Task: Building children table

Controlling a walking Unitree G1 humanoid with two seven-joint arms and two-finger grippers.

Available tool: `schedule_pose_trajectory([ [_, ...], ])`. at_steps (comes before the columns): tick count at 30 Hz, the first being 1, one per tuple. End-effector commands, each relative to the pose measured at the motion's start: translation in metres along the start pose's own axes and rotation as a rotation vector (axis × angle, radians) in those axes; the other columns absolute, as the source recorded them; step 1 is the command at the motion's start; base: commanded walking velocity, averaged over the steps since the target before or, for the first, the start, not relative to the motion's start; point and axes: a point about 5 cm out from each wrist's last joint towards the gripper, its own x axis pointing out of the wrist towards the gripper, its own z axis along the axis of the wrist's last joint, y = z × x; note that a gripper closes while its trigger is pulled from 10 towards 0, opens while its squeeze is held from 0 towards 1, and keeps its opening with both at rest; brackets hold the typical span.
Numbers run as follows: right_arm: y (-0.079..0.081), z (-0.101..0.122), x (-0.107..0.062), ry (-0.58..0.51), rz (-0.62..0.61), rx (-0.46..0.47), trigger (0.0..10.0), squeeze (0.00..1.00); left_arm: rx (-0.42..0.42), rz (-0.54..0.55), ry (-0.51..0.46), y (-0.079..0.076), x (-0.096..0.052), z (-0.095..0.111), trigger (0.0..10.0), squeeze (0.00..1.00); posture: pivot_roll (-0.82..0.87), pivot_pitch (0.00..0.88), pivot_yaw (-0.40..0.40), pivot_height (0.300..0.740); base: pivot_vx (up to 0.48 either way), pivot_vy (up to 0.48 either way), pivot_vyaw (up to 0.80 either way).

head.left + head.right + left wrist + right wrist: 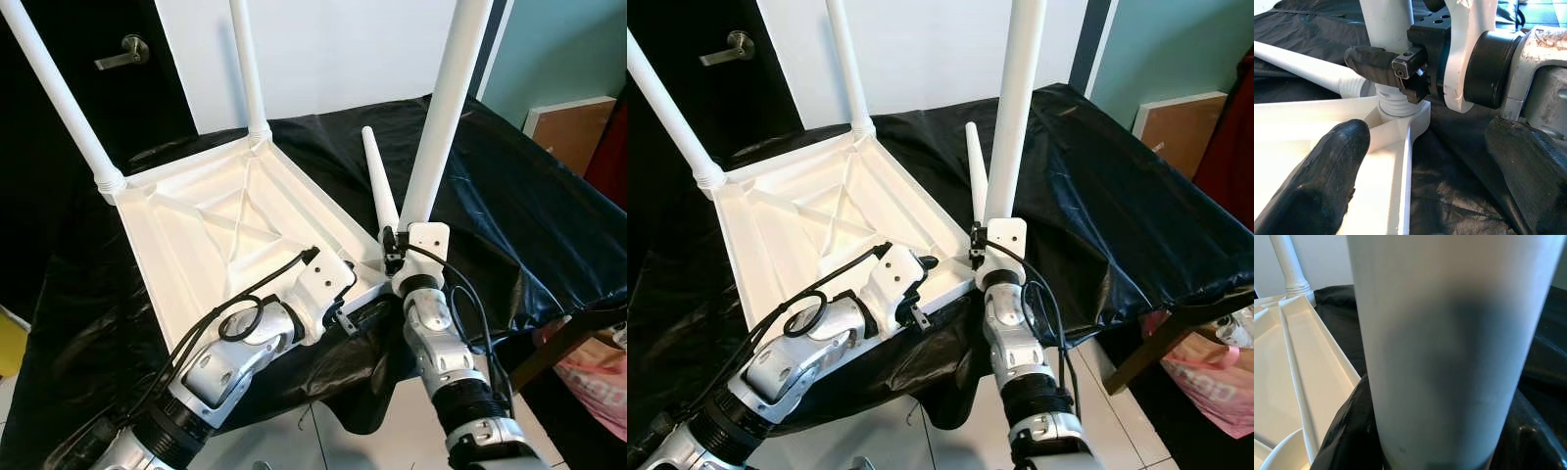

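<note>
Clamping table leg (441, 108) with right gripper (397, 240) | left gripper (355, 315) released | loose leg (380, 183) beside

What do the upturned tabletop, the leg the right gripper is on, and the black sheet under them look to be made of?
Tabletop: probably moulded plastic, matt white; its underside shows cast ribs and a corner socket. Leg at the right gripper: likely the same white plastic, a smooth tube with a ridged threaded end seen in the left wrist view. Black sheet: thin plastic film, glossy and creased.

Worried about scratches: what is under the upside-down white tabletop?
The tabletop lies on a black plastic sheet that drapes over the edges. Whatever surface is beneath the sheet is covered.
</note>
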Motion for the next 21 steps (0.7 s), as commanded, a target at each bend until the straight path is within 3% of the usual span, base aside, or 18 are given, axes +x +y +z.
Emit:
schedule_pose_trajectory([
  [1,-0.005,-0.020,-0.009,0.095,-0.046,0.044,10.0,0.00,-0.005,-0.148,0.002,-0.008,-0.002,0.001,10.0,0.00,-0.11,0.000,0.041,0.740,0.000,0.000,0.00],
  [11,-0.002,-0.013,-0.011,0.068,-0.037,0.014,10.0,0.00,-0.003,-0.150,0.000,-0.007,-0.001,0.002,10.0,0.00,-0.11,0.000,0.043,0.740,0.000,0.000,0.00],
  [12,-0.002,-0.011,-0.011,0.055,-0.020,-0.007,10.0,1.00,-0.011,-0.156,-0.013,-0.008,-0.001,0.004,10.0,0.00,-0.10,0.000,0.035,0.740,0.000,0.000,0.00],
  [21,-0.006,0.000,-0.015,-0.014,0.075,-0.047,10.0,1.00,0.002,-0.162,-0.037,-0.008,0.001,0.011,10.0,0.00,-0.10,0.000,0.015,0.740,0.000,0.000,0.00],
])
